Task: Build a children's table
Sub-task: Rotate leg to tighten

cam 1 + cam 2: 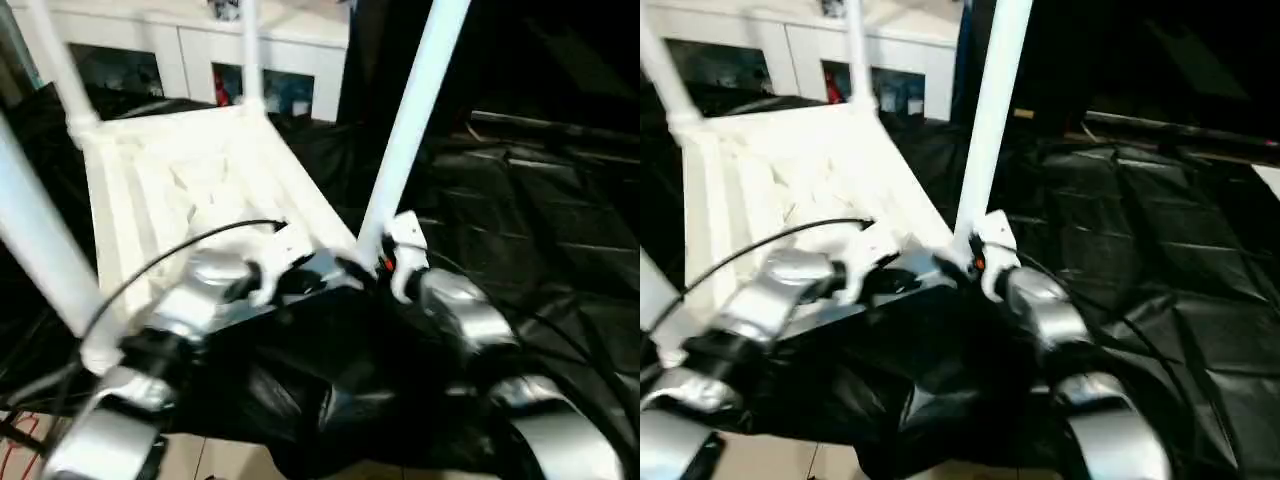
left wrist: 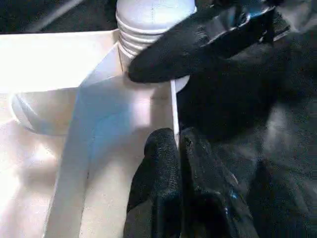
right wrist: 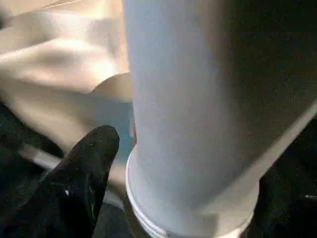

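The white tabletop [image 1: 200, 180] lies upside down on the black-draped work table, ribbed underside up. Tube legs rise from its corner sockets: the near right leg [image 1: 410, 120], a near left leg [image 1: 40, 240] and two far legs [image 1: 60, 60] [image 1: 250, 50]. My left gripper [image 2: 176, 141] is shut on the tabletop's thin near rim [image 2: 174, 109], one finger on each side. My right gripper [image 1: 385, 262] is around the near right leg [image 3: 198, 99] just above its ribbed base [image 2: 148, 39], one black finger [image 3: 89, 163] beside the tube.
Black cloth [image 1: 520, 220] covers the work table to the right and in front of the tabletop. A white cabinet [image 1: 200, 40] stands behind. A black cable [image 1: 170, 250] loops over my left forearm. Light floor [image 1: 230, 460] shows below the table's near edge.
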Robot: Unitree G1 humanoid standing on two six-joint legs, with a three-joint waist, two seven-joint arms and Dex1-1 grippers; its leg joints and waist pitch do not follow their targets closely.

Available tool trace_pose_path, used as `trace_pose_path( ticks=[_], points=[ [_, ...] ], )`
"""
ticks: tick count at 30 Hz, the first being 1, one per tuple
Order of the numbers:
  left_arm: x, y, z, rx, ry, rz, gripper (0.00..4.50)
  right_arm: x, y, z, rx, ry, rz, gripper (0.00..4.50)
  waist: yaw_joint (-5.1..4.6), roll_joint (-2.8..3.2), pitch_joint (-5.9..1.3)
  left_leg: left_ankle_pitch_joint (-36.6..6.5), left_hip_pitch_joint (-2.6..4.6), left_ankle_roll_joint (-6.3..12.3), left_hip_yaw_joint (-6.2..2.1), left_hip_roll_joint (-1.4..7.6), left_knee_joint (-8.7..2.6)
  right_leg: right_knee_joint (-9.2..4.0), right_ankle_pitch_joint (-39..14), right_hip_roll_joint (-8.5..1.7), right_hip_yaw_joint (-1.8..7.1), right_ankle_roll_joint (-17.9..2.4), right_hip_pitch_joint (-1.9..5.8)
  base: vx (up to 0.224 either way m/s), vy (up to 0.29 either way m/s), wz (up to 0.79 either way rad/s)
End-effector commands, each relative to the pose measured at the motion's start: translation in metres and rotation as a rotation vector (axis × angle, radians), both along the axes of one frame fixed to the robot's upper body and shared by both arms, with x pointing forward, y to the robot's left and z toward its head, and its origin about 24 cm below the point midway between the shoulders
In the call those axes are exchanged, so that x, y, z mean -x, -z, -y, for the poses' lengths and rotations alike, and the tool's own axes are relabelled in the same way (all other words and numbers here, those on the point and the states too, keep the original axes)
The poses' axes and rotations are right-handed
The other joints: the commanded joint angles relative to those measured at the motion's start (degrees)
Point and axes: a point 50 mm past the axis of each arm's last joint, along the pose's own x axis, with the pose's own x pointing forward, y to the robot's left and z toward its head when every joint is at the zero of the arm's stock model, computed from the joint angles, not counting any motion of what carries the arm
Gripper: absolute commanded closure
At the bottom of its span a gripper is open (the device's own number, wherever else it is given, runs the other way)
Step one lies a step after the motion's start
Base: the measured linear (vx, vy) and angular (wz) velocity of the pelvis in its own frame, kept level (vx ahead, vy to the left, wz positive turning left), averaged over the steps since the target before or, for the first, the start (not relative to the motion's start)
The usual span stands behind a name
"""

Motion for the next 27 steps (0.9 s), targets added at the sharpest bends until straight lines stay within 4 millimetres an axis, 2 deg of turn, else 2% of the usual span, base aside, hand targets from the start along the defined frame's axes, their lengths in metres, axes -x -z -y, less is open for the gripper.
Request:
trace_pose_path(
  ticks=[1,2,7,10,11,14,15,16,18,20,21,22,24,26,27],
  points=[
    [0.018,0.011,0.019,0.021,0.195,-0.086,4.50,0.008,-0.006,-0.013,-0.020,-0.180,0.029,0.71,0.30,0.58,-3.36,-10.6,-0.17,3.09,0.88,-0.44,-3.12,-3.27,-2.6,-2.15,1.72,-14.2,3.01,0.000,0.000,0.00],
    [0.019,0.010,0.016,0.023,0.218,-0.089,4.50,0.010,-0.007,-0.009,-0.024,-0.205,0.033,0.71,0.42,0.59,-3.27,-11.0,-0.10,3.48,0.95,-0.37,-3.13,-3.28,-2.9,-2.24,1.73,-14.6,2.93,0.000,0.000,0.00],
    [0.023,0.010,-0.004,-0.034,0.298,-0.133,4.50,0.026,-0.008,0.012,-0.023,-0.414,-0.026,0.71,1.24,0.44,-3.07,-13.3,0.29,3.55,0.95,-0.15,-3.27,-3.65,-6.9,-2.27,1.78,-14.1,2.78,0.000,0.000,0.00],
    [0.024,0.009,-0.010,-0.043,0.336,-0.149,4.50,0.032,-0.007,0.017,-0.025,-0.472,-0.056,0.71,1.76,0.24,-2.85,-14.8,0.37,2.44,0.91,-0.02,-3.48,-3.92,-10.8,-2.47,1.76,-13.2,2.58,0.000,0.000,0.00],
    [0.025,0.008,-0.014,-0.045,0.354,-0.156,4.50,0.034,-0.007,0.018,-0.033,-0.498,-0.080,0.86,2.02,0.18,-2.89,-14.6,0.30,2.27,0.88,-0.01,-3.50,-3.87,-11.4,-2.45,1.75,-12.8,2.71,0.000,0.000,0.00],
    [0.024,0.007,-0.016,-0.045,0.353,-0.158,4.50,0.036,-0.006,0.018,-0.041,-0.516,-0.103,1.05,2.47,0.12,-2.93,-13.5,0.31,1.74,1.00,0.02,-3.45,-3.69,-10.7,-2.45,1.73,-12.7,2.57,0.000,0.000,0.00],
    [0.023,0.006,-0.017,-0.045,0.349,-0.156,4.50,0.037,-0.006,0.018,-0.042,-0.525,-0.109,1.07,2.49,-0.14,-2.95,-13.3,0.26,1.67,1.04,-0.01,-3.42,-3.68,-10.6,-2.47,1.74,-12.6,2.59,0.000,0.000,0.00],
    [0.022,0.005,-0.017,-0.045,0.346,-0.155,4.50,0.038,-0.006,0.018,-0.042,-0.535,-0.116,1.07,2.58,-0.05,-2.98,-12.9,0.32,1.53,1.02,-0.04,-3.43,-3.64,-10.4,-2.49,1.74,-12.6,2.58,0.000,0.000,0.00],
    [0.021,0.004,-0.019,-0.044,0.343,-0.155,4.50,0.039,-0.007,0.018,-0.038,-0.555,-0.126,1.45,2.65,-0.01,-3.04,-12.4,0.29,1.49,1.00,-0.05,-3.41,-3.56,-9.7,-2.47,1.71,-12.5,2.65,0.000,0.000,0.00],
    [0.019,0.004,-0.020,-0.043,0.335,-0.153,4.50,0.040,-0.007,0.018,-0.036,-0.563,-0.131,1.45,2.69,-0.05,-3.09,-11.9,0.21,1.57,1.06,-0.13,-3.32,-3.50,-9.0,-2.45,1.70,-12.6,2.67,0.000,0.000,0.00],
    [0.018,0.004,-0.020,-0.043,0.326,-0.148,4.50,0.040,-0.006,0.017,-0.041,-0.562,-0.135,1.47,2.75,0.15,-3.11,-11.9,0.26,1.47,1.02,-0.11,-3.33,-3.45,-8.7,-2.50,1.71,-12.7,2.68,0.000,0.000,0.00],
    [0.017,0.004,-0.020,-0.041,0.319,-0.144,4.50,0.040,-0.007,0.016,-0.046,-0.561,-0.140,1.67,2.73,0.02,-3.07,-12.0,0.25,1.43,1.04,-0.13,-3.34,-3.50,-8.7,-2.42,1.67,-12.7,2.66,0.000,0.000,0.00],
    [0.017,0.004,-0.020,-0.038,0.315,-0.142,4.50,0.041,-0.007,0.016,-0.049,-0.560,-0.142,1.71,2.75,0.11,-3.07,-12.4,0.27,1.26,1.02,-0.13,-3.37,-3.55,-9.3,-2.47,1.68,-12.7,2.68,0.000,0.000,0.00],
    [0.014,0.005,-0.019,-0.031,0.264,-0.124,4.50,0.040,-0.005,0.013,-0.058,-0.526,-0.143,1.75,2.79,0.35,-3.07,-12.7,0.32,0.97,0.97,-0.09,-3.40,-3.53,-9.4,-2.49,1.71,-12.6,2.64,0.000,0.000,0.00],
    [0.012,0.005,-0.018,-0.030,0.243,-0.116,4.50,0.040,-0.005,0.012,-0.060,-0.515,-0.144,1.76,2.80,0.29,-3.04,-12.9,0.34,0.93,0.97,-0.08,-3.43,-3.63,-9.7,-2.50,1.69,-12.6,2.62,0.000,0.000,0.00]
  ],
)
